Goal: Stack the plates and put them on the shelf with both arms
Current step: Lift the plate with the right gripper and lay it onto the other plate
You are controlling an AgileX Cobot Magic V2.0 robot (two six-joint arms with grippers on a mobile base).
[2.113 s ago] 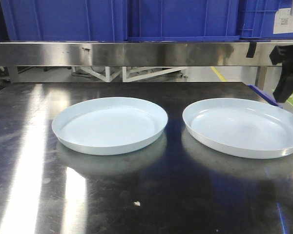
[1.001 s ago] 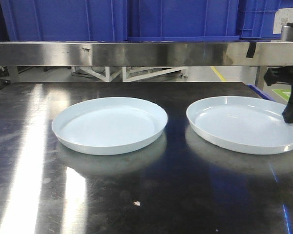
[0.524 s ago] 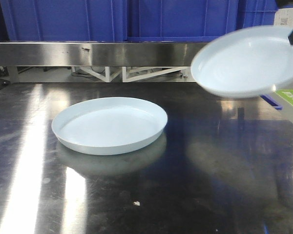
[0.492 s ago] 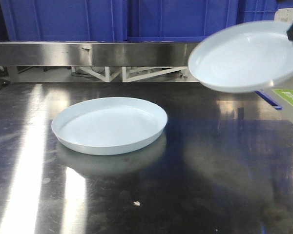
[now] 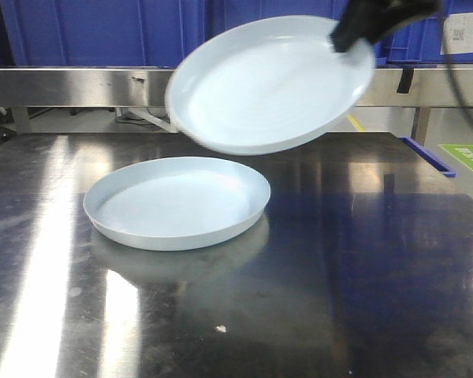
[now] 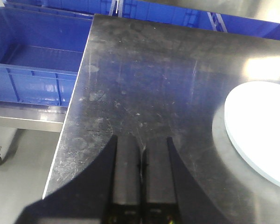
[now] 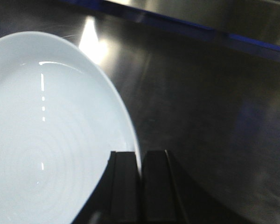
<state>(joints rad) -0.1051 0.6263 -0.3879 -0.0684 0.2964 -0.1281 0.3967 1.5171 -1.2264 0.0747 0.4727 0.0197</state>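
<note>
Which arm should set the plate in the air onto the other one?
Right. The right gripper pinches the lifted plate by its rim, above the resting plate. The left gripper is shut and empty.

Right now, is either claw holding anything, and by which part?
The right claw grips one plate by its rim, tilted in the air. The left claw is shut and holds nothing.
</note>
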